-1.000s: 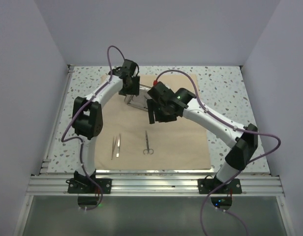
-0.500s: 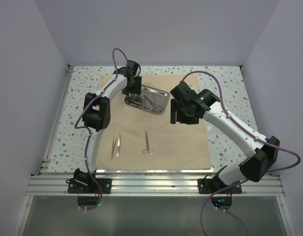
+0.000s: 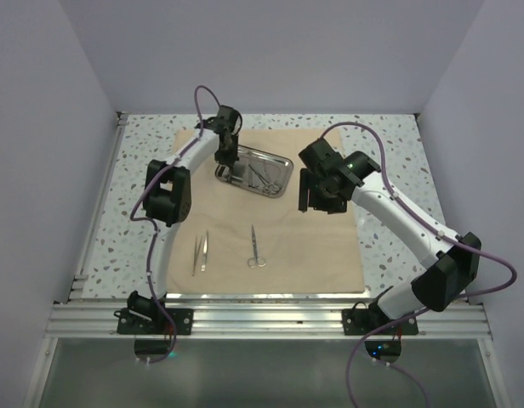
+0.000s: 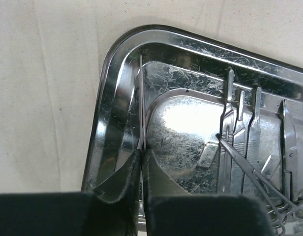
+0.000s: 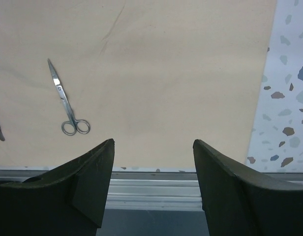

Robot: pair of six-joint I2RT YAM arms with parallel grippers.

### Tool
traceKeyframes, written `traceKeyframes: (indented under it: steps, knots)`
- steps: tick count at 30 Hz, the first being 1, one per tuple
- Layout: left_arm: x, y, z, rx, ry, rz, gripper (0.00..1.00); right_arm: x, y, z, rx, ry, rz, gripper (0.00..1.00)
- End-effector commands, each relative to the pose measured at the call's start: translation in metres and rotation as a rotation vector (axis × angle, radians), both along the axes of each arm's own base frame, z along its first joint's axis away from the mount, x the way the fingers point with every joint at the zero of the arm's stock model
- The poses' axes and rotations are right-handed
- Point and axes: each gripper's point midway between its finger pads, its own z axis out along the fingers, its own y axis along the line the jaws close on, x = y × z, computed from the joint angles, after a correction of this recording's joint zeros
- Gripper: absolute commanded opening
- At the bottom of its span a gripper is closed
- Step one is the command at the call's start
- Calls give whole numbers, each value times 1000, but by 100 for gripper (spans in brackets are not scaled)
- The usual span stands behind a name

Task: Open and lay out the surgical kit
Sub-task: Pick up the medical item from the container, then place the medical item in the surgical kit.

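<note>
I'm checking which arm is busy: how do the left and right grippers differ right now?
The left gripper is shut on a slim steel tool; the right gripper stands open and holds nothing. The left gripper reaches into the tray; the right gripper hangs above bare cloth beside it. Both are dark and two-fingered.

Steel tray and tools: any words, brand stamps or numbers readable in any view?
None can be read.
The steel tray shows only scratches and glare.
Any stamp on the scissors on the cloth wrap is too small to tell.
</note>
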Motion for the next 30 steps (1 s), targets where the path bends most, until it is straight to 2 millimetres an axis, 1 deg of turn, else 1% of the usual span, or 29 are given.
traceKeyframes:
  steps: [1,2,3,4,5,6,8,9,10,11,12,13,15,16,17,18,19,20,21,22,23,24,25,26,27,28,29,30]
  knots:
    - [-13,11,-17,28,67,4,3,9,7,8,36,-24,13,69]
    - [-13,11,-13,28,63,4,0,11,9,6,35,-22,17,69]
    - [-12,12,-8,26,56,6,0,11,9,6,38,-21,20,69]
    - [-10,11,6,18,31,5,0,12,12,5,39,-17,26,68]
    - [-9,11,16,14,13,5,0,13,13,5,42,-19,34,69]
    - [-7,10,40,0,-29,8,0,15,15,5,43,-17,39,68]
    - [-8,10,65,-15,-67,14,0,19,18,6,45,-24,50,68]
    - [-10,10,92,-34,-107,16,0,22,20,5,49,-26,54,68]
    - [-19,12,95,-39,-97,22,0,27,23,6,49,-28,59,68]
    - [-26,12,103,-45,-103,23,0,30,26,5,47,-31,70,68]
    - [-33,15,131,-63,-155,27,0,36,30,9,56,-41,75,68]
    - [-53,19,117,-53,-110,33,0,40,33,3,44,-30,81,68]
    - [-75,24,119,-61,-106,45,0,51,39,3,44,-40,96,68]
    - [-99,27,117,-75,-91,49,0,61,46,1,43,-39,99,68]
    - [-111,29,115,-82,-80,51,0,69,50,2,44,-49,109,68]
    - [-124,31,128,-102,-105,52,0,81,58,11,59,-78,113,67]
    - [-148,34,107,-93,-45,59,0,92,63,-1,44,-58,112,67]
    - [-159,36,104,-94,-36,63,0,102,70,-3,43,-64,127,66]
    - [-181,40,96,-96,-19,63,0,119,81,15,72,-119,135,66]
    - [-191,41,93,-109,-11,76,0,129,86,17,75,-134,141,66]
    - [-202,43,88,-113,2,79,0,143,95,-4,54,-107,153,66]
    - [-211,45,90,-126,-5,86,0,161,106,16,88,-170,155,66]
    - [-228,49,73,-120,45,102,0,170,113,11,93,-172,164,66]
    - [-236,51,67,-119,56,107,0,179,122,-10,81,-144,176,66]
    - [-243,49,68,-146,53,103,0,192,130,-1,103,-183,178,66]
    - [-258,51,55,-143,90,107,9,197,135,-7,104,-182,186,66]
    - [-263,53,52,-142,96,110,16,203,139,-13,115,-184,186,66]
    - [-272,57,47,-134,104,118,24,208,143,-31,108,-166,188,66]
